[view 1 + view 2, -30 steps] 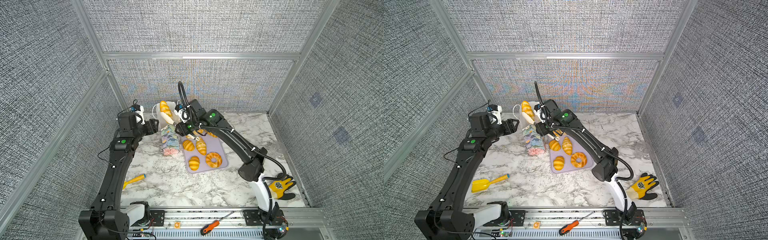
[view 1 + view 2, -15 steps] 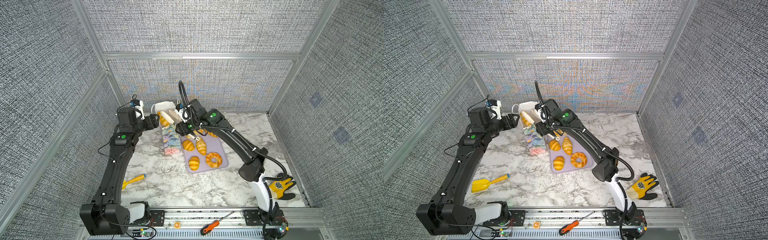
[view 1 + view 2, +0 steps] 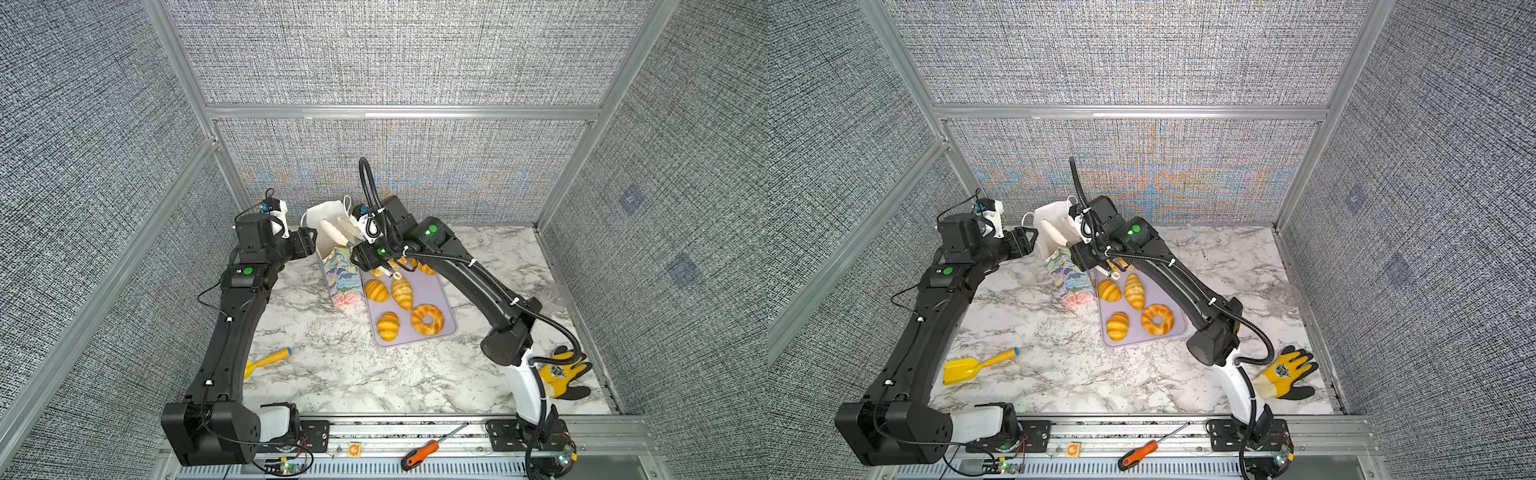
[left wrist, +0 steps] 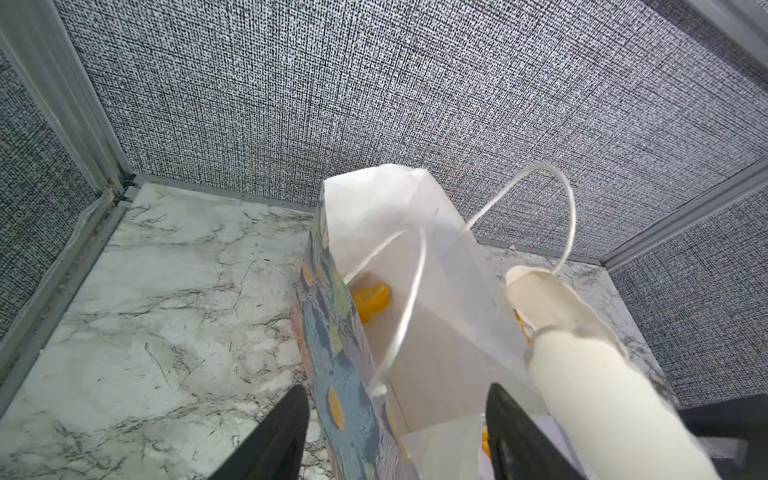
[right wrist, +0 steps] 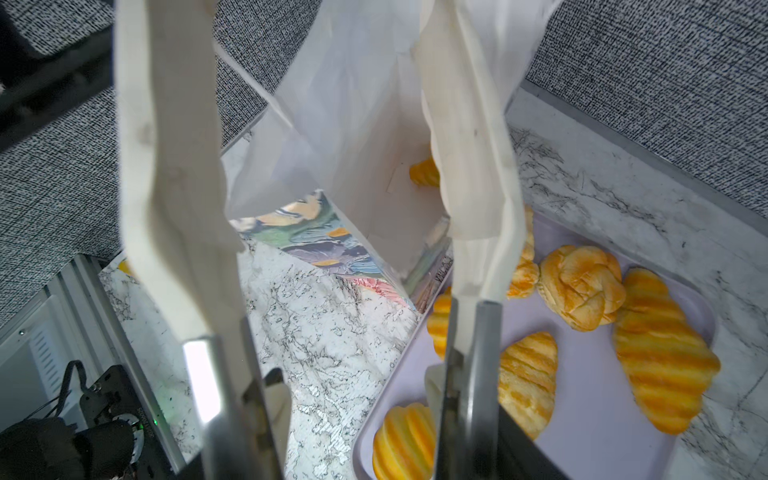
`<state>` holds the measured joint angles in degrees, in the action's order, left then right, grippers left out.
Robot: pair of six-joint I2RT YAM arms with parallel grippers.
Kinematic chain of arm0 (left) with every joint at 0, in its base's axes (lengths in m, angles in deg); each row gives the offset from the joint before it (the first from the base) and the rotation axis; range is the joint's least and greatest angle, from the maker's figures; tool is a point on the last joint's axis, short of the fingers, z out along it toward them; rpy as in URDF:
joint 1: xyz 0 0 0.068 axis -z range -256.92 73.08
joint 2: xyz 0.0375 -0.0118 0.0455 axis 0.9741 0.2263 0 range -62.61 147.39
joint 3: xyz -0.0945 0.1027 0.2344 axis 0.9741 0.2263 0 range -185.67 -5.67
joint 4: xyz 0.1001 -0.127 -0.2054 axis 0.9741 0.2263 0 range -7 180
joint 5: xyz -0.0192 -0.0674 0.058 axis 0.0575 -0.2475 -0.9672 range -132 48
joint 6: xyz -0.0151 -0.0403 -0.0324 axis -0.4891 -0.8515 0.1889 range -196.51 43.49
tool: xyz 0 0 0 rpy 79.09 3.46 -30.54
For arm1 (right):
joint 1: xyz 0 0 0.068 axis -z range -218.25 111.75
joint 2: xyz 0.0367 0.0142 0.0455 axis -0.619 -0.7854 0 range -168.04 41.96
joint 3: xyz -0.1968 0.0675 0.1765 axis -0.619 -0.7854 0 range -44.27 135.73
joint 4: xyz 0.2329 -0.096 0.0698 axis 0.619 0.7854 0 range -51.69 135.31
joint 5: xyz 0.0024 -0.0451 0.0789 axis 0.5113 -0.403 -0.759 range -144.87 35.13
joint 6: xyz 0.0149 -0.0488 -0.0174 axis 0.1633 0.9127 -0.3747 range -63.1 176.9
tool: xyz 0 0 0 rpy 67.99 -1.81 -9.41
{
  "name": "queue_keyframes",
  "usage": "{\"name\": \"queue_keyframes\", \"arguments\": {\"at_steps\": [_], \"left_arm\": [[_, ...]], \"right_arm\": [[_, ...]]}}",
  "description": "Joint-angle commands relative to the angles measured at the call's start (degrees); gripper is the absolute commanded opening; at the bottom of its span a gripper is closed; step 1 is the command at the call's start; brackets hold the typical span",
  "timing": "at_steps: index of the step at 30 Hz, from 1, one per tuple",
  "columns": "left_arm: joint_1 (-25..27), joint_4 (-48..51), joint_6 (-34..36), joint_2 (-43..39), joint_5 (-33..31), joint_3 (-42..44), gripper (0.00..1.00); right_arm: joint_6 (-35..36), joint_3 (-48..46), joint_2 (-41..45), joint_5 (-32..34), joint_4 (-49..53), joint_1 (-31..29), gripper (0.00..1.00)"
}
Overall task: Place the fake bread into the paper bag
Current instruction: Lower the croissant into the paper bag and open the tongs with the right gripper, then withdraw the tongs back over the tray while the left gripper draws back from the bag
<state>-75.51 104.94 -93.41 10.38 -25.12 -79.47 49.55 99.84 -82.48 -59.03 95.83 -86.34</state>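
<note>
The paper bag (image 3: 343, 276) (image 3: 1069, 278) stands upright at the back, left of the lilac tray (image 3: 430, 291). My right gripper (image 3: 334, 222) (image 3: 1059, 226) (image 5: 316, 62) hangs over the bag's mouth; it is open, with nothing between its long white fingers (image 4: 590, 374). One piece of fake bread (image 4: 370, 301) (image 5: 424, 172) lies deep inside the bag. Several more pieces lie on the tray, among them a croissant (image 3: 402, 293) and a ring (image 3: 427, 319) (image 3: 1157, 319). My left gripper (image 3: 311, 243) (image 3: 1030, 240) (image 4: 397, 388) is open, its black fingers flanking the bag's near end (image 4: 345, 353). Whether they touch the bag I cannot tell.
A yellow toy shovel (image 3: 268, 359) (image 3: 978, 365) lies at the front left of the marble table. At the front right corner lies a yellow and black glove (image 3: 563, 372). An orange screwdriver (image 3: 422, 453) rests on the front rail. The back wall stands close behind the bag.
A second ago my right gripper held a croissant above the bag's mouth, then lowered it in. Now its fingers are empty and the croissant lies inside. The left arm shifted slightly.
</note>
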Motion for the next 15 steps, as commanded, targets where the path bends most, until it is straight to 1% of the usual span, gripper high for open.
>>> {"name": "queue_keyframes", "arguments": {"at_steps": [1, 9, 15], "left_arm": [[0.0, -1.9, 0.7, -0.6, 0.3, 0.1, 0.68], [0.0, -2.1, 0.2, -2.5, 0.0, 1.8, 0.68], [0.1, -3.2, 1.0, -5.7, -0.6, 5.2, 0.82]], "right_arm": [[0.7, -0.6, 1.8, -0.5, -0.6, -0.2, 0.65], [1.5, -7.2, 7.4, 1.3, -0.8, -0.3, 0.64], [1.9, -15.8, 13.7, 5.6, -0.5, -0.1, 0.65]]}}
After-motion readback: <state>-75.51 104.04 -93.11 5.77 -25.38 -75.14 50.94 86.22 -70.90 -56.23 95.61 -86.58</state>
